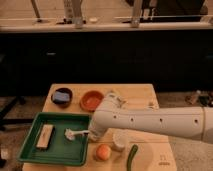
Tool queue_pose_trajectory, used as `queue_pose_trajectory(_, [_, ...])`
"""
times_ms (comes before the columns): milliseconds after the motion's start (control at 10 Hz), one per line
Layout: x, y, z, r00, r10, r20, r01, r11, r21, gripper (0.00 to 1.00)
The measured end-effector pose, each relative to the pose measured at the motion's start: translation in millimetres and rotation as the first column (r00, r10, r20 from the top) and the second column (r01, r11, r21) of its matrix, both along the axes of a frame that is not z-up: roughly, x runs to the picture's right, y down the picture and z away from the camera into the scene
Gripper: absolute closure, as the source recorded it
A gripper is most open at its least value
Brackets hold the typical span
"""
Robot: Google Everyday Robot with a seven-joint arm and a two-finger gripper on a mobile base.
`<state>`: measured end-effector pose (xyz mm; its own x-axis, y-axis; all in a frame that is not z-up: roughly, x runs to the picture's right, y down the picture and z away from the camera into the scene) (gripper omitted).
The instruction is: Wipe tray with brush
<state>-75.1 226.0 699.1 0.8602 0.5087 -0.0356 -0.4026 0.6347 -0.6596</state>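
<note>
**Brush over tray, held at tray's right rim**

Gripper (93, 133) sits at the right rim of the tray (56, 152), mostly hidden under the white arm (155, 121); cannot tell how its fingers are set. Brush (75, 134) sticks out left from it, thin white handle roughly level, bristle head over the tray floor near the middle. Contact with the floor: cannot tell. Block (45, 136) lies in the tray's left half, apart from the bristles. Tray is on the table's (140, 95) front left. Orange bowl (92, 100) and dark bowl (62, 96) behind the tray. Orange fruit (103, 152), white cup (119, 141), green vegetable (132, 157) right of the tray.
</note>
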Motion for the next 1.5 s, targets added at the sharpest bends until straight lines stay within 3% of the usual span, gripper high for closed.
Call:
queue_pose_trajectory(300, [-26.5,22.0,-20.2,0.996,-0.043,0.077,0.044,0.9989,-0.017,1.0])
queue_pose_trajectory(700, [5.1,32.7,-36.1,0.997,-0.031,0.068,0.032,0.9992,-0.022,1.0])
queue_pose_trajectory(800, [34.2,31.2,-34.3,0.999,-0.007,0.034,0.007,0.9998,-0.02,1.0])
queue_pose_trajectory(1100, [71.7,19.0,-17.4,0.999,0.034,-0.038,-0.034,0.9993,-0.013,1.0])
queue_pose_trajectory(1300, [78.0,9.0,-3.7,0.998,0.038,-0.055,-0.039,0.9992,-0.009,1.0])
queue_pose_trajectory(1500, [62.3,7.0,3.9,0.999,0.024,-0.043,-0.025,0.9996,-0.013,1.0])
